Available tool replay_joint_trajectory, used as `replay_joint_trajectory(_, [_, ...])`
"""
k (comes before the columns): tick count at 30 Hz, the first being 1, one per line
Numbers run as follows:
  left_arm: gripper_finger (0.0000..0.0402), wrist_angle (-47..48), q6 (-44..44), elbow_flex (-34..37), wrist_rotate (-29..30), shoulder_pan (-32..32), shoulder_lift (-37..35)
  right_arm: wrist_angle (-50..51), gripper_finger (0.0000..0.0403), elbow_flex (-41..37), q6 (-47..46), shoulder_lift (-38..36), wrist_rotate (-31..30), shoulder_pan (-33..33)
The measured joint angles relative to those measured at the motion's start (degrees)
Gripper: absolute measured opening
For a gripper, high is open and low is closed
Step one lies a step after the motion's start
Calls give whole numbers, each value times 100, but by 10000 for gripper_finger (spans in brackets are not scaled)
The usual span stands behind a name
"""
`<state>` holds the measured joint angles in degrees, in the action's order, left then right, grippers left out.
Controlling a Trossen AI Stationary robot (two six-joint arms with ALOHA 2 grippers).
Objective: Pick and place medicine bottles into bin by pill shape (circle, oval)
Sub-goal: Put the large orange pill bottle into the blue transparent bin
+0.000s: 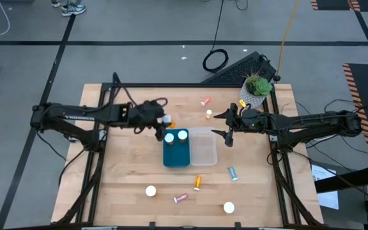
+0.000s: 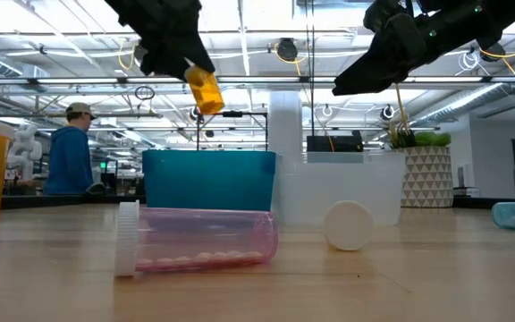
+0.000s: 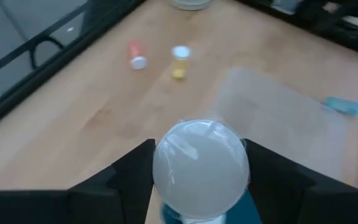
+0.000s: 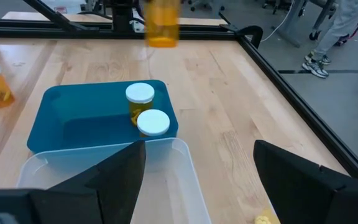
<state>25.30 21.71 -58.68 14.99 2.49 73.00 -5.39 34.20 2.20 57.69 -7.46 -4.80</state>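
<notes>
Two bottles [image 1: 176, 136] in teal bin [image 1: 176, 157], frame centre; left gripper [image 1: 161, 121] grips amber bottle [image 2: 206, 90]; right gripper [image 1: 229, 126] spread, empty; seven remain.

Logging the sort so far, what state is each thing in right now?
Left claw: shut on amber bottle, held in the air.
Right claw: open, empty.
Teal bin: holds two capped bottles, upright.
Clear bin: empty.
Pink bottle: capped, lying on its side.
</notes>
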Motion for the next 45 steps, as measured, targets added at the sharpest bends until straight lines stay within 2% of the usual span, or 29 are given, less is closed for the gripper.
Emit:
replay_joint_trajectory(9, [225,-721,132,11,337,-1069,326,0,290,0,153,0,0,0])
replay_joint_trajectory(15, [228,-1116,109,11,465,-1407,682,-43,290,2,167,-2,18,0])
replay_joint_trajectory(18, [229,-1185,91,9,465,-1479,839,-42,290,2,102,0,72,0])
replay_joint_trajectory(25, [229,-1217,-4,9,461,-1573,1273,-20,290,2,-267,0,903,3])
replay_joint_trajectory(45, [230,-1271,-419,9,620,-1388,2314,7,290,2,-330,0,916,4])
